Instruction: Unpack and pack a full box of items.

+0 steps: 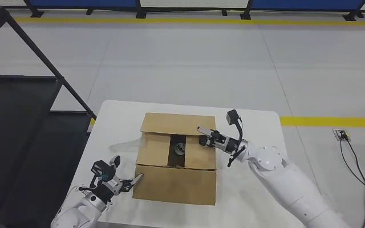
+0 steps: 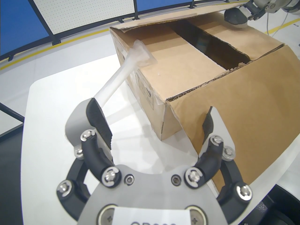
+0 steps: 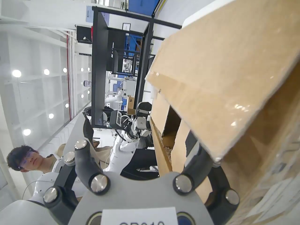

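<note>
The cardboard box [image 1: 177, 188] is set on the table [image 1: 251, 122], flaps parted over a dark gap. The right gripper [image 1: 203, 137] is spread at a flap's free edge, perhaps with one finger beneath; the left gripper [image 1: 128, 172] is spread beside the near corner. The board is judged light, stiff and tearable, best taken at that edge

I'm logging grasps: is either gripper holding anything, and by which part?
Nothing is clamped. The left gripper is open; a tape strip from the box ends clear of its fingers. The right gripper is open at a flap.
</note>
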`<control>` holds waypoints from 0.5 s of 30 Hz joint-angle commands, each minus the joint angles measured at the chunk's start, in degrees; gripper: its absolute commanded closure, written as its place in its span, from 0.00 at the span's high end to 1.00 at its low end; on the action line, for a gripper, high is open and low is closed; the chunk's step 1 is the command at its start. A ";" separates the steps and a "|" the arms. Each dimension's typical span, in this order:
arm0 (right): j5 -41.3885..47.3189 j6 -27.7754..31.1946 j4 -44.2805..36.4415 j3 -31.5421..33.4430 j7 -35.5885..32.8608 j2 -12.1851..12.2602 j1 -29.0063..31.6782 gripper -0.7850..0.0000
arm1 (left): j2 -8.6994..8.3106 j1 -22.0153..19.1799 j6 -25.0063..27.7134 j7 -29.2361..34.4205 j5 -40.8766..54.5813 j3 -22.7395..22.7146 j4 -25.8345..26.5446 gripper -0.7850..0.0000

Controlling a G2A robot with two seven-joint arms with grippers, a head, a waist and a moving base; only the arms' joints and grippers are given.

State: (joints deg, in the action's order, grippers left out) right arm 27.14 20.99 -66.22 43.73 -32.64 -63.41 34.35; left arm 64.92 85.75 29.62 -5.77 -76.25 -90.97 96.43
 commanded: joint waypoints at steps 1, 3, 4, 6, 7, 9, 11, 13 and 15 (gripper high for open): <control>-1.71 0.44 -0.43 0.36 2.67 -0.28 -0.17 1.00 | 0.00 0.00 0.00 0.00 0.00 0.00 0.00 1.00; -3.72 0.27 -1.18 0.74 5.89 -0.58 -0.32 1.00 | 0.00 0.00 0.00 0.00 0.00 0.00 0.00 1.00; -4.53 0.19 -1.46 0.96 7.37 -0.74 -0.42 1.00 | 0.00 0.00 0.00 0.00 0.00 0.00 0.00 1.00; -7.65 -1.21 -1.45 1.33 11.93 -1.07 -0.89 1.00 | 0.00 0.00 0.00 0.00 0.00 0.00 0.00 1.00; -10.38 -2.70 -1.39 1.33 15.45 -1.29 -1.24 1.00 | 0.00 0.00 0.00 0.00 0.00 0.00 0.00 1.00; -13.11 -4.82 -2.26 0.78 20.27 -1.97 -1.44 1.00 | 0.00 0.00 0.00 0.00 0.00 0.00 0.00 1.00; -14.33 -5.94 -1.56 0.65 23.20 -2.63 -2.08 1.00 | 0.00 0.00 0.00 0.00 0.00 0.00 0.00 1.00; -15.64 -6.80 -0.60 0.12 25.30 -3.40 -2.97 1.00 | 0.00 0.00 0.00 0.00 0.00 0.00 0.00 1.00; -16.44 -7.32 0.64 -0.53 26.62 -4.25 -3.99 1.00 | 0.00 0.00 0.00 0.00 0.00 0.00 0.00 1.00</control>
State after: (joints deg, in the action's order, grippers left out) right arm 11.02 13.79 -66.20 43.51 -6.50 -67.27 30.86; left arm 64.92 85.75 29.62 -5.77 -76.25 -90.97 96.43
